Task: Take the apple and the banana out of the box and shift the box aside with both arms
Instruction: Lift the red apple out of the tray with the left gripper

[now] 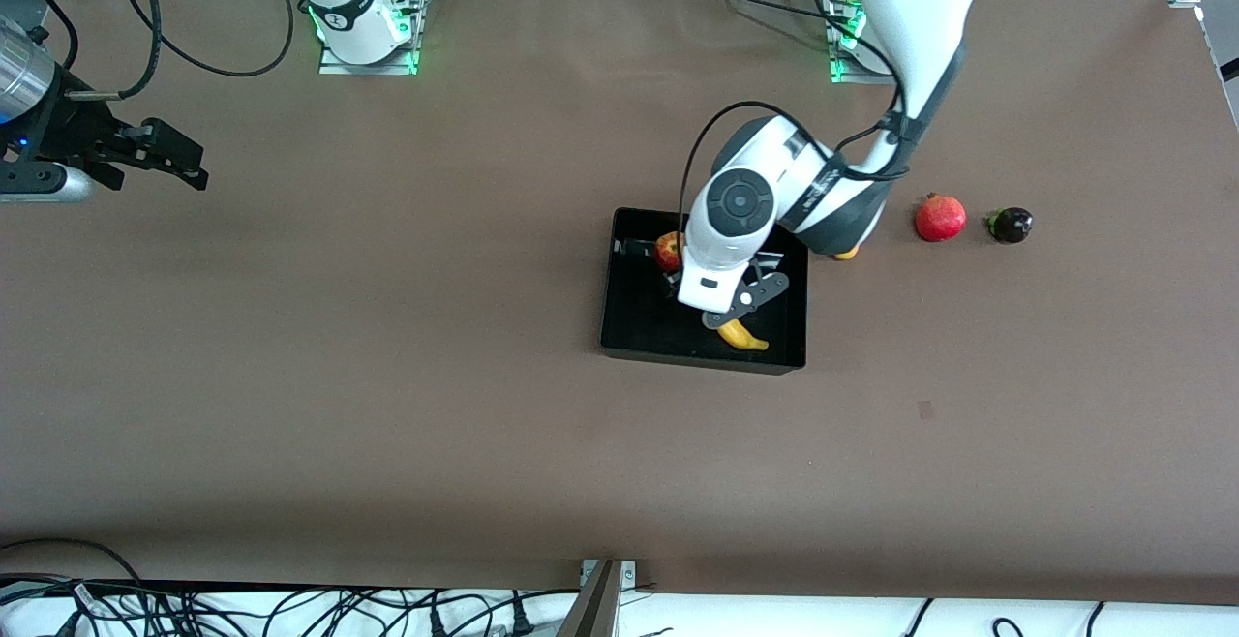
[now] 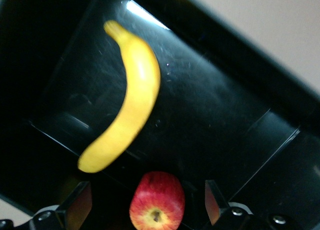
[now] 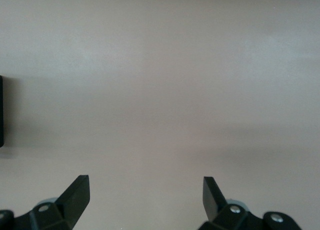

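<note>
Waiting is done by the right gripper (image 1: pixel 198 165) at the right arm's end of the table, fingers spread over bare tabletop. Farther along, the box (image 1: pixel 634 337) holds the apple (image 2: pixel 157 202) and banana (image 2: pixel 127 107). The left gripper (image 2: pixel 147 205) is lowered over the apple, fingers apart on either side, not yet clamped. Closing and lifting are judged next.

Even, bright overhead light on the table (image 1: pixel 387 405); soft shadows under the arms. In the left wrist view a glare patch at 11 o'clock on the box (image 2: pixel 210 115), and the banana (image 2: pixel 127 102) is slightly blurred.
</note>
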`<state>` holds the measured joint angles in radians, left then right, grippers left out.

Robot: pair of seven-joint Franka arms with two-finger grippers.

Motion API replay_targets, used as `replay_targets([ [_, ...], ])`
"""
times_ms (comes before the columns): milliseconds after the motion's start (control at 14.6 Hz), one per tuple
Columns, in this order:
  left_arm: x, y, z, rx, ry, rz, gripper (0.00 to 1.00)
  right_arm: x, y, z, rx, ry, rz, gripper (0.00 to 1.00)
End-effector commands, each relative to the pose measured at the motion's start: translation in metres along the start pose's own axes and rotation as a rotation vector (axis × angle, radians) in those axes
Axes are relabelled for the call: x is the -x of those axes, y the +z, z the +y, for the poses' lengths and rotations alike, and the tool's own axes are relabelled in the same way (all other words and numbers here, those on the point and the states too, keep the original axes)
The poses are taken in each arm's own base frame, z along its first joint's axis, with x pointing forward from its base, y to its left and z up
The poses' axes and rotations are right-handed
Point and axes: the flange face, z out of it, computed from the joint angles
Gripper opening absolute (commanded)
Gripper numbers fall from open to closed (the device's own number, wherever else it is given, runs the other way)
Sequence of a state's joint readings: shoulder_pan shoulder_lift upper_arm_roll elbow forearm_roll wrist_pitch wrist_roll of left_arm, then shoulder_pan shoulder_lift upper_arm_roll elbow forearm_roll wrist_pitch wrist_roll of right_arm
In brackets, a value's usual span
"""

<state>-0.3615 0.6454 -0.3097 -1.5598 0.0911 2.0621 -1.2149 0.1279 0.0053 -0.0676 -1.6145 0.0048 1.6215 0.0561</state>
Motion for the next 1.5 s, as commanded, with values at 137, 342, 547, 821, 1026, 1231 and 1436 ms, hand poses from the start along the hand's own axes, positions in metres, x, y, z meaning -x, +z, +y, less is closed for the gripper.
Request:
replay_targets([
  [137,0.027,0.037,0.002,-0.006,0.001,0.01,1.0,-0.001,-0.004,0.003,0.007,-0.013,0.0,1.0],
  [342,0.04,0.058,0.001,0.009,-0.02,0.011,1.0,-0.001,-0.004,0.003,0.007,-0.013,-0.001,1.0],
  [547,0.057,0.073,-0.001,0.015,-0.016,0.0,1.0,-0.001,-0.004,0.003,0.007,-0.013,-0.001,1.0],
  [821,0.059,0.083,-0.003,0.009,-0.031,-0.006,0.9,-0.001,-0.004,0.003,0.007,-0.013,-0.001,1.0],
  [1026,0.058,0.085,-0.004,0.007,-0.035,-0.008,0.03,-0.001,-0.004,0.003,0.007,-0.013,-0.001,1.0],
  [1231,0.054,0.08,-0.004,0.005,-0.015,0.006,0.0,-0.001,-0.004,0.003,0.007,-0.011,-0.001,1.0],
  [1436,0.045,0.047,-0.007,-0.005,0.009,0.016,0.0,-0.001,-0.004,0.003,0.007,-0.013,-0.001,1.0],
])
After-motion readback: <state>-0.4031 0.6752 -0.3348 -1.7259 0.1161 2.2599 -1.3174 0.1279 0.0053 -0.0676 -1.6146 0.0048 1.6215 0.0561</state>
